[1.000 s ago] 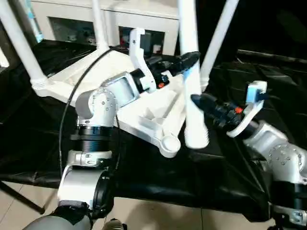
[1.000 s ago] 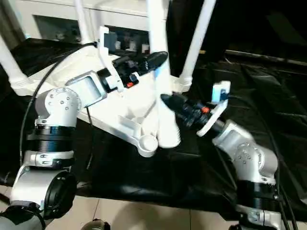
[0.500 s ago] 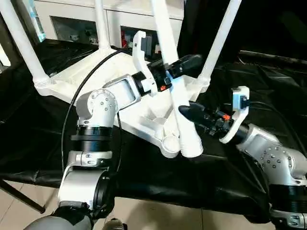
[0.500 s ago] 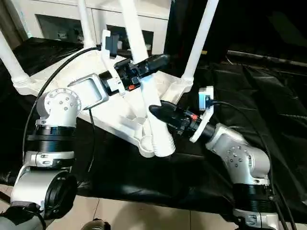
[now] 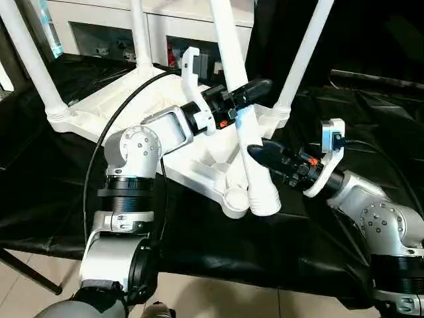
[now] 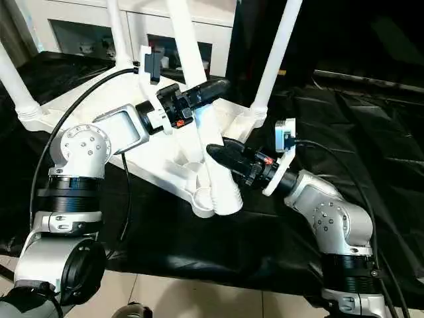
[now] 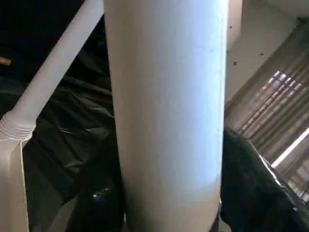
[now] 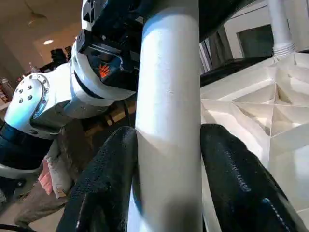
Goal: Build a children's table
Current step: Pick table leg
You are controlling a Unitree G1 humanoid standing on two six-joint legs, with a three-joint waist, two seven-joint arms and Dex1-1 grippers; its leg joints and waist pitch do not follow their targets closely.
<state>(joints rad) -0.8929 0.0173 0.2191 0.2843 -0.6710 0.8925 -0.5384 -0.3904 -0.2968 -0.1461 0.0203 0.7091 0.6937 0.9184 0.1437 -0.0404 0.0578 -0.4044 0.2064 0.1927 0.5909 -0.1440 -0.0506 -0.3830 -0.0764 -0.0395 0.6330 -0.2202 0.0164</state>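
White tapered tube leg [image 5: 246, 136] beside the upturned ribbed tabletop's [image 5: 132, 109] near corner socket, long axis toward 11 o'clock, right gripper [image 8: 166, 159] clamped on it, left gripper's [image 5: 255, 89] closure unclear

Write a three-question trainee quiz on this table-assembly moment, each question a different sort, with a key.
1. True or false: three legs already stand in the upturned tabletop.
2. Which gripper holds the loose leg nearer its thick end? A. left gripper B. right gripper
3. Fill in: the loose leg's thick end sits beside the empty corner ____.

Key: 1 true; 2 B; 3 socket.
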